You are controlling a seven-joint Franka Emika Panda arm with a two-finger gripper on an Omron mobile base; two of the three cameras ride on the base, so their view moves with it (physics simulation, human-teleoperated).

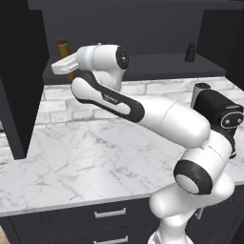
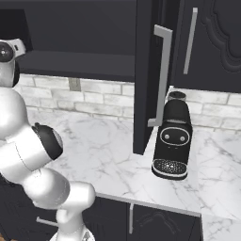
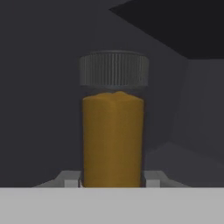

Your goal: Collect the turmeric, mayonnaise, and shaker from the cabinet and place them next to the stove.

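Gripper [image 3: 112, 181] clamped on the turmeric [image 3: 113, 131], fingertips [image 3: 70, 180] flanking the bottle's lower body. Held upright just in front of the left end of the cabinet [image 1: 143, 28] shelf [image 1: 157, 69], shaker [image 1: 190, 52] well apart toward the right end. Already lifted just clear of the shelf and drawn out to its front edge. Bottle kept vertical, away from the open door [image 1: 19, 81], before swinging down over the desk [image 1: 86, 162] toward the stove.
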